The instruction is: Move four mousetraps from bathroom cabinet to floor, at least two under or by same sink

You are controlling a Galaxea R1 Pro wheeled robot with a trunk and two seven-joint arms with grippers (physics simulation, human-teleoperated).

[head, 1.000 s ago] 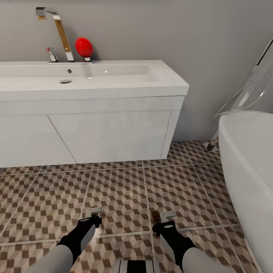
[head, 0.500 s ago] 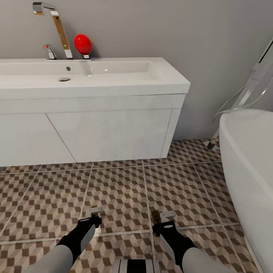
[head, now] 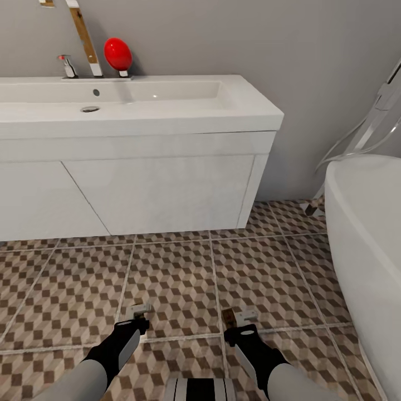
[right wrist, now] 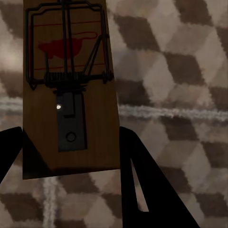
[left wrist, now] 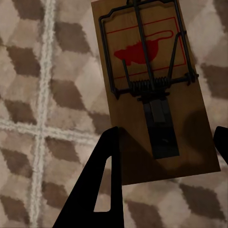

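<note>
1. Left gripper (left wrist: 161, 142) grasps a mousetrap (left wrist: 152, 90); right gripper (right wrist: 71, 147) grasps another trap (right wrist: 69, 90).
2. Both hang low over the floor (head: 184, 278), near the sink (head: 139, 178).
3. Next, I'd judge: lower and let go.

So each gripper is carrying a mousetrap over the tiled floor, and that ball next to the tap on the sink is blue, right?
Almost. The ball beside the tap on the sink is red, not blue, as the head view shows. Each gripper does carry a mousetrap over the tiled floor: left mousetrap, right mousetrap.
</note>
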